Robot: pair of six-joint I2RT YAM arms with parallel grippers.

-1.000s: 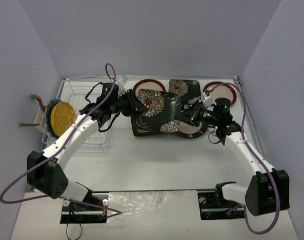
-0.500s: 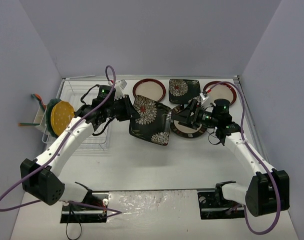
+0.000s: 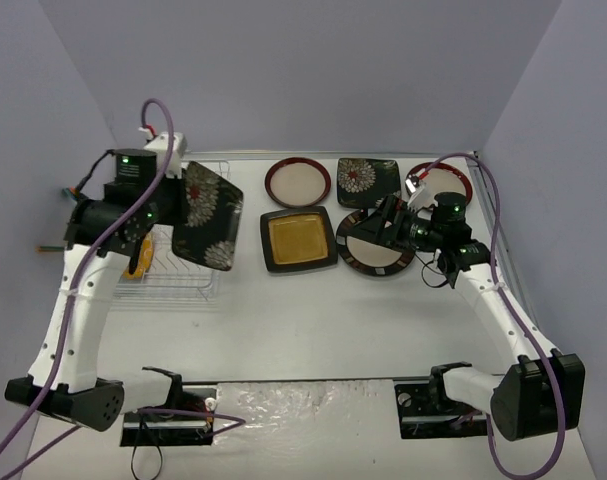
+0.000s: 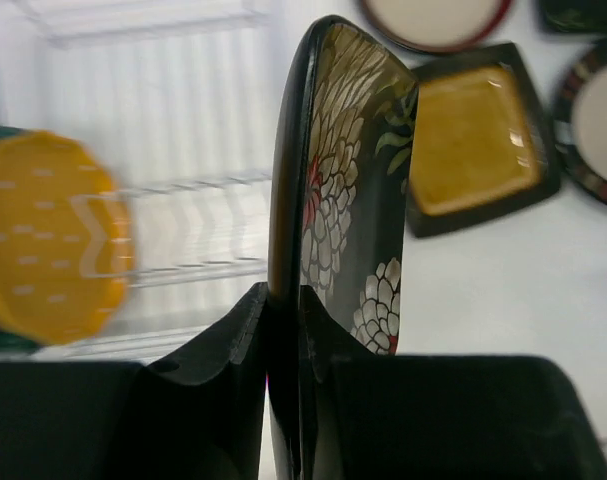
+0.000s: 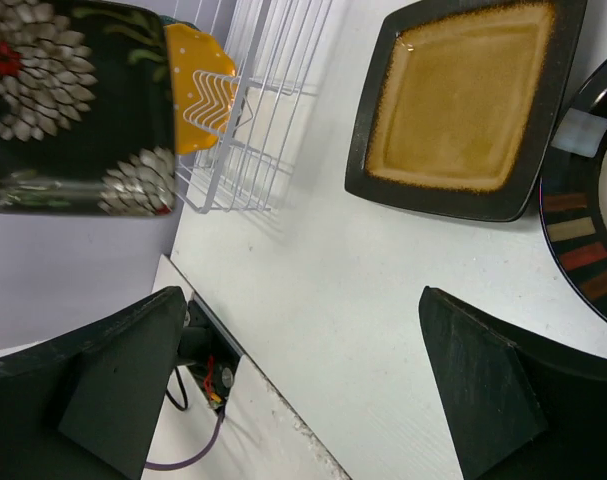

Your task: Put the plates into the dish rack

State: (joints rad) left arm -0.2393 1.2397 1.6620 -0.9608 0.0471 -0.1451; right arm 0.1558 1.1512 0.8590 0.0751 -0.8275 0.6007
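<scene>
The large square black floral plate (image 3: 207,215) stands on edge in the air at the right side of the dish rack (image 3: 183,282), its lower rim pinched tight in the left hand (image 4: 283,325); whether it touches the wires cannot be told. A second ago both hands held it flat over the middle of the surface. It has since swung left, uncovering the square black-amber plate (image 3: 298,240). In the rack the yellow dotted plate (image 4: 43,250) is blurred in the left wrist view and mostly hidden by the arm from above, with only a green edge of something behind it. Five plates lie on the surface: two round red-rimmed ones (image 3: 298,182) (image 3: 448,183), the right one partly covered by the arm, a small floral square (image 3: 368,180), the amber square and a round striped-rim plate (image 3: 376,258). The right hand (image 5: 303,380) has let go and hangs wide, holding nothing, over the striped plate.
</scene>
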